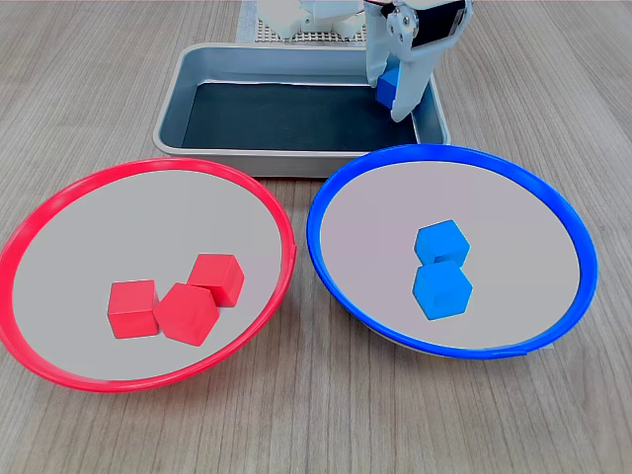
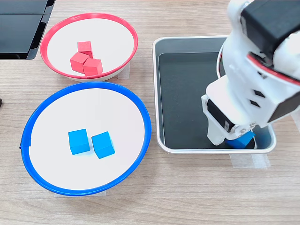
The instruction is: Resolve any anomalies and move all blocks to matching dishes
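A wooden table holds two wide shallow dishes side by side, with a grey metal tray (image 1: 197,109) beyond them in the first exterior view. The tray has a dark liner on its floor.

In the first exterior view, the red-rimmed dish (image 1: 59,207) sits at the near left. Three red blocks (image 1: 178,301) rest in a tight cluster on its pale grey inside, touching one another. The blue-rimmed dish (image 1: 553,197) sits at the near right, just beside the red one. Two blue blocks (image 1: 441,269) lie inside it, close together but not touching.

The white robot arm (image 2: 253,75) reaches down over the far right corner of the tray in the first exterior view. Its gripper (image 1: 397,84) points downward with its jaws open around a third blue block (image 1: 387,86), which shows between the white fingers. In the second exterior view, this block (image 2: 243,139) peeks out below the gripper (image 2: 234,136) at the near right corner of the tray, close to the tray wall. Whether the block touches the tray floor cannot be told.
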Action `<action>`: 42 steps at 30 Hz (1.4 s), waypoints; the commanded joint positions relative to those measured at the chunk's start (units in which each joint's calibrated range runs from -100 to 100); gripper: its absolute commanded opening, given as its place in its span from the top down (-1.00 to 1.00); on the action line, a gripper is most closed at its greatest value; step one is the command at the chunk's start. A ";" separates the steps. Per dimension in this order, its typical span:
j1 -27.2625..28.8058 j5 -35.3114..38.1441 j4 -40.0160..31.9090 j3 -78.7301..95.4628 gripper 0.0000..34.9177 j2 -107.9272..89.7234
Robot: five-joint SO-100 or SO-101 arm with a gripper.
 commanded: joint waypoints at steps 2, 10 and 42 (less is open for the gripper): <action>-1.40 1.47 -1.52 -0.37 -0.03 -0.13; -2.91 2.00 -0.61 0.72 -0.03 -0.73; 0.29 9.23 1.04 2.36 0.38 -1.92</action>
